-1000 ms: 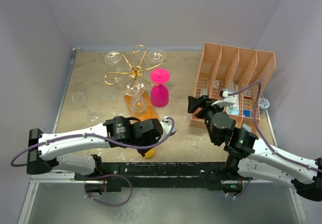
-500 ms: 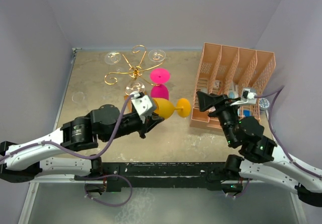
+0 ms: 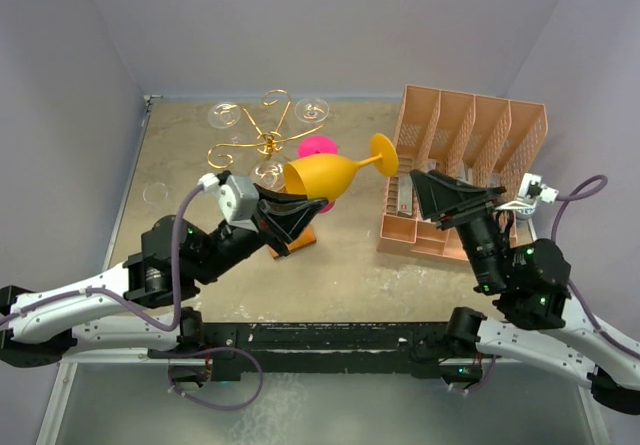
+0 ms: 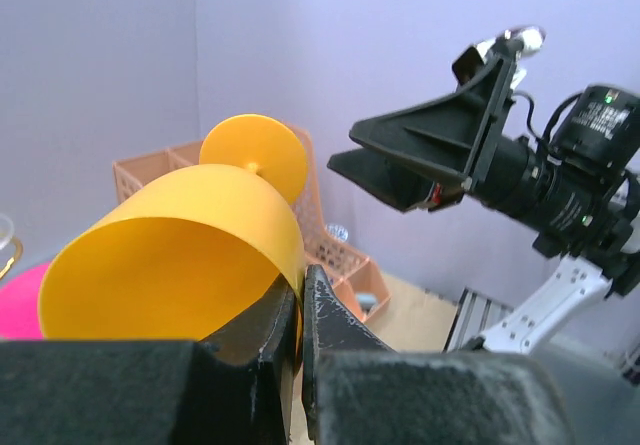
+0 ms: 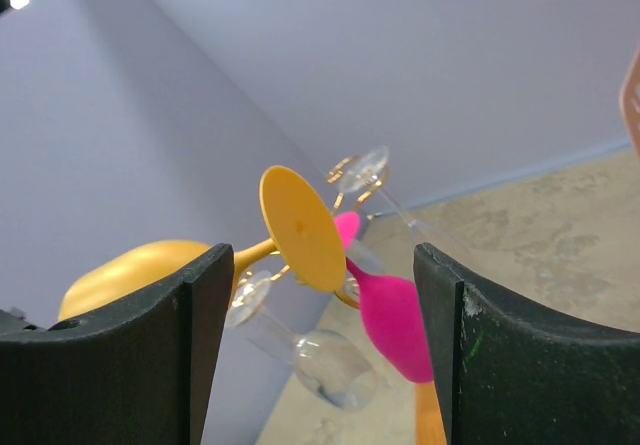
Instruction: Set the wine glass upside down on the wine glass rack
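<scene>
Wine glass (image 3: 322, 173) sideways, rim in left pincer (image 4: 302, 283), foot toward right pincer (image 5: 320, 260)

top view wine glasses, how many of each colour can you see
opaque yellow-orange wine glass: 1
opaque hot-pink wine glass: 1
clear see-through wine glasses: 4 that show
total: 6, though the arm may hide more
</scene>
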